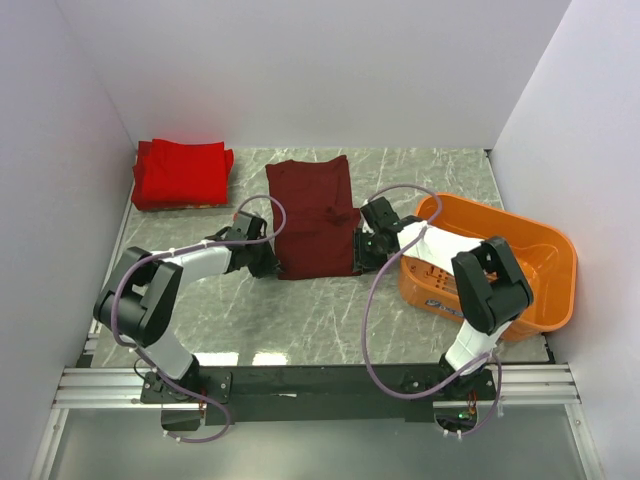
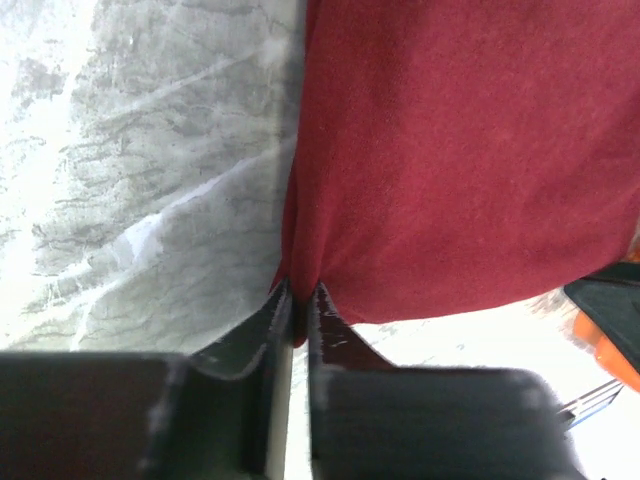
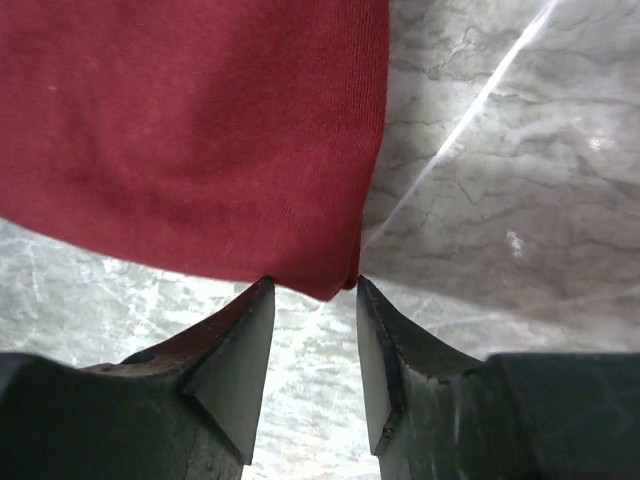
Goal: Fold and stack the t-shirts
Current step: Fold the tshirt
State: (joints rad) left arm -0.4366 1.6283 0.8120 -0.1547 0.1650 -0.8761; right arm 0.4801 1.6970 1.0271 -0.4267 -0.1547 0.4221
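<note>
Tee (image 1: 315,215) corner tight in L claw (image 2: 300,290), other at R claw (image 3: 313,285) mouth

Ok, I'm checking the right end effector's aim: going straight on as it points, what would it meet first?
Most likely the near corner of the maroon t-shirt, just ahead of the right end effector, whose jaws stand apart. Depth is unclear, so the marble table might come first.

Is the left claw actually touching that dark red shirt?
Touching. The left wrist view shows the left gripper closed on a corner of the maroon t-shirt, with the cloth pinched in between.
</note>
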